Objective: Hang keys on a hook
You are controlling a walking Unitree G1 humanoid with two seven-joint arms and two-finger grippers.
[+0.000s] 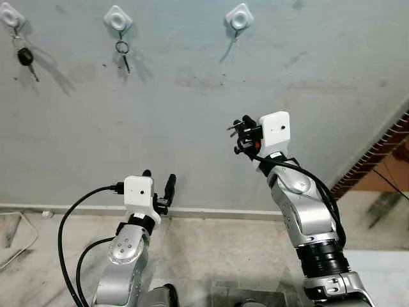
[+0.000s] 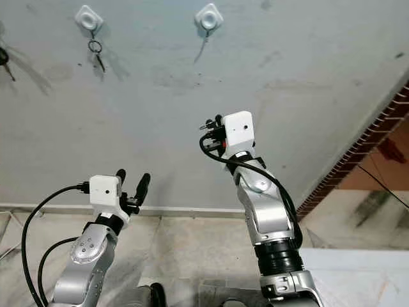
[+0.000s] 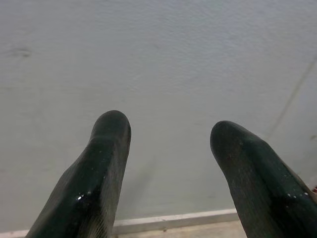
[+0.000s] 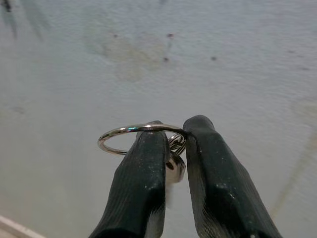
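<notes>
— Where's the key ring [image 4: 141, 136] now?

— Clamped in the right claw [image 1: 241, 135], raised before the wall [image 1: 204, 96], well below the empty hook [image 1: 239, 18]. Bare wall lies between them.

— And the other hooks?

— Left of that empty hook, the middle hook [image 1: 118, 19] and the corner hook [image 1: 11, 16] each carry keys.

— The left claw [image 1: 160, 185]?

— Fingers spread, holding nothing, low near the skirting edge [image 1: 192, 213].

The key [image 4: 174, 166] is mostly hidden between the right claw's [image 4: 172, 130] fingers [image 4: 146, 178]; its shape cannot be told, and part of its ring [image 4: 130, 130] lies behind a fingertip. The leftmost hook [image 1: 11, 16] is cut by the picture's edge. The middle hook's key [image 1: 126, 62] is too small to tell.
</notes>
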